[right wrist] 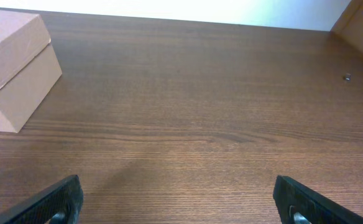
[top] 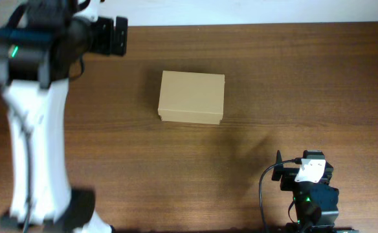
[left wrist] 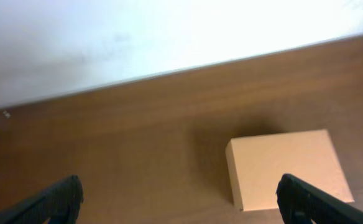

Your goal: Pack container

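A plain tan cardboard container (top: 191,97) sits with its flap lid shut near the middle of a dark wooden table (top: 318,84). The left gripper (left wrist: 181,210) hangs beyond the container and to its left, well apart from it. The left wrist view shows both dark fingertips spread wide with bare wood between them, so the jaws are open and empty. The right gripper (right wrist: 178,206) sits on the near side of the container and to its right, also well apart. Its jaws stand wide apart too, gripping nothing, and the container's corner shows at the upper left of its wrist view.
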You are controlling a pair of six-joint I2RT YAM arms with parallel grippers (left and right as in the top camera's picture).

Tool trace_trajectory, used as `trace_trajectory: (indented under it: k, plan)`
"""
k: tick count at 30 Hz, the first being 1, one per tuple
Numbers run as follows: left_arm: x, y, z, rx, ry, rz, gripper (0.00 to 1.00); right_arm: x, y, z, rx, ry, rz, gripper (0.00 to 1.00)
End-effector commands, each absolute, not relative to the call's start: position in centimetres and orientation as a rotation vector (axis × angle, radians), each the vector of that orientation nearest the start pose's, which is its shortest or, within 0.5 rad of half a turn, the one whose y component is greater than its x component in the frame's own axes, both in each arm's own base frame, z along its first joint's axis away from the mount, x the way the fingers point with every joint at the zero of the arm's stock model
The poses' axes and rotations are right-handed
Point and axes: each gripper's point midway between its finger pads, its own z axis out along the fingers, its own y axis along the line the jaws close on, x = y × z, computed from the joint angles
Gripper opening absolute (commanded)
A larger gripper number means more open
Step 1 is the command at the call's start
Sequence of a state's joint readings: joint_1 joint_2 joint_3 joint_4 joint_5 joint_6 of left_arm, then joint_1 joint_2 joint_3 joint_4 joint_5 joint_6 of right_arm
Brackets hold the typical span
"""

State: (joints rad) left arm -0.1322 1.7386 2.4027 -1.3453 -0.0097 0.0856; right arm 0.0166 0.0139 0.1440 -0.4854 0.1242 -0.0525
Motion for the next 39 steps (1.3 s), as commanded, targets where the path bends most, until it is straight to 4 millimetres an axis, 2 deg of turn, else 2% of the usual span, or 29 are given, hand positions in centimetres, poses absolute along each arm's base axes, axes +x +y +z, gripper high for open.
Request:
trace_trajectory:
  k: [1,5,11,15,19,26,35,37,39]
  plan:
    - [37.1,-4.5,43.4,0.246,2.167,0.018,0.99,22.1,-2.0,12.3,0.028,1.919,-0.160,0.99]
    - [33.6,-4.0,44.6,0.227,2.032,0.014,1.00,22.1,-2.0,12.3,0.028,1.919,-0.160,0.99]
    - [30.4,-3.6,46.9,0.181,1.685,0.006,1.00,22.1,-2.0,12.3,0.028,1.919,-0.160,0.99]
    - [28.4,-3.1,46.5,0.149,1.506,0.009,0.99,22.1,-2.0,12.3,0.028,1.919,-0.160,0.99]
    - [26.4,-2.7,44.2,0.127,1.388,0.012,1.00,22.1,-2.0,12.3,0.028,1.919,-0.160,0.99]
    - [24.3,-2.4,38.0,0.109,1.255,0.007,1.00,22.1,-2.0,12.3,0.028,1.919,-0.160,0.99]
    - [22.9,-2.1,30.8,0.086,1.095,0.007,1.00,22.1,-2.0,12.3,0.028,1.919,-0.160,0.99]
    - [22.8,-1.9,29.6,0.077,1.069,0.014,1.00,22.1,-2.0,12.3,0.028,1.919,-0.160,0.99]
    - [23.0,-1.6,29.4,0.068,1.086,0.026,1.00,22.1,-2.0,12.3,0.028,1.919,-0.160,0.99]
